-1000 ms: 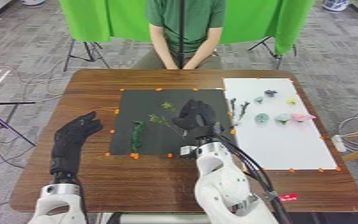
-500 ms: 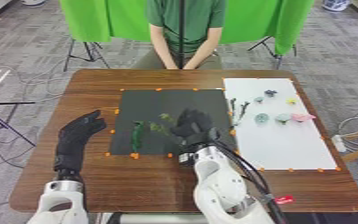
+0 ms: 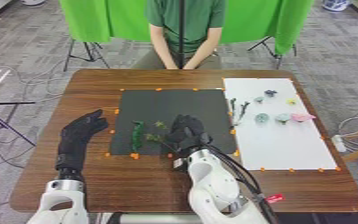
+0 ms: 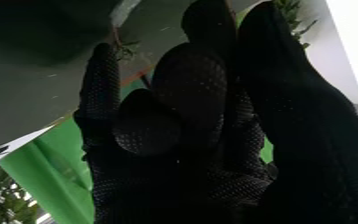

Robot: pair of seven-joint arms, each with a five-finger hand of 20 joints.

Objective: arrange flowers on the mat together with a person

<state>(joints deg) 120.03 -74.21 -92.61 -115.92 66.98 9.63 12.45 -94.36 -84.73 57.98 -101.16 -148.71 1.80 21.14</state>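
Observation:
Over the lower right part of the black mat, my right hand is curled round the stem of a leafy green sprig, whose leaves extend to the hand's left in the head view. A darker green stem lies upright near the mat's left side. My left hand is open beside the mat's left edge. In the right wrist view, my right hand has bent fingers, with green leaves beyond them.
A white sheet at the right carries dark twigs, a pink flower, a yellow flower, a purple flower and several pale green ones. The person's hands rest together at the far table edge.
My right hand has drawn back toward the near edge and slightly left, and the leafy sprig has moved with it. My left hand has shifted slightly right and forward.

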